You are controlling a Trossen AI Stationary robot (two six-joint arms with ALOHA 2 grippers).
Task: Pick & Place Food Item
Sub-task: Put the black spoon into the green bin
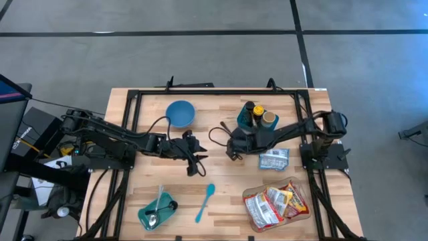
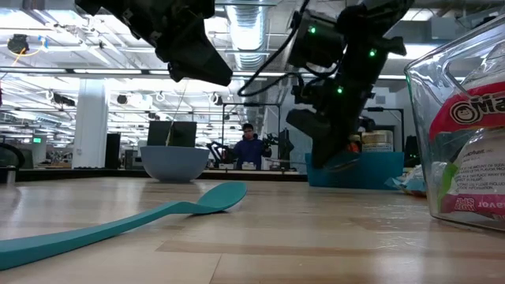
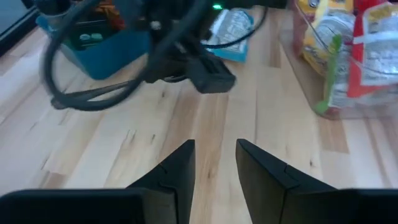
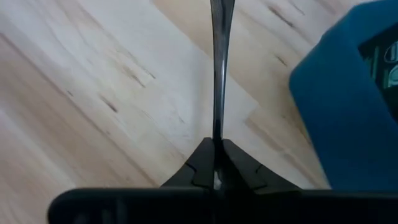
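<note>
Over on the left, the left gripper (image 3: pixel 214 146) hovers above bare wood near the middle of the table (image 1: pixel 221 177), fingers parted with nothing between them, so no pick on that side yet. The blue bowl (image 1: pixel 180 112) sits at the far side with nothing showing inside, and the teal spoon (image 1: pixel 205 201) lies flat at the near edge, well apart from both arms. Moving across, the right gripper (image 4: pixel 216 146) is pinched tight on a thin dark utensil (image 4: pixel 217 74), seen edge-on, and what kind it is cannot be told. That is a tool, not food! Further right, a loose food packet (image 1: pixel 274 159) lies flat on the table just near the teal bin (image 1: pixel 257 119), and more packets fill the clear container (image 1: pixel 277 204) at the near right. So the reading here is that the task has barely begun: no food item is held or visibly placed, and the whole pick, carry and set-down remain to be done. Now the views: only the right wrist view shows the pinch on the utensil, the left wrist view shows the gap between the left fingers, the high view alone gives the full layout, and the low view shows both grippers raised off the tabletop.
</note>
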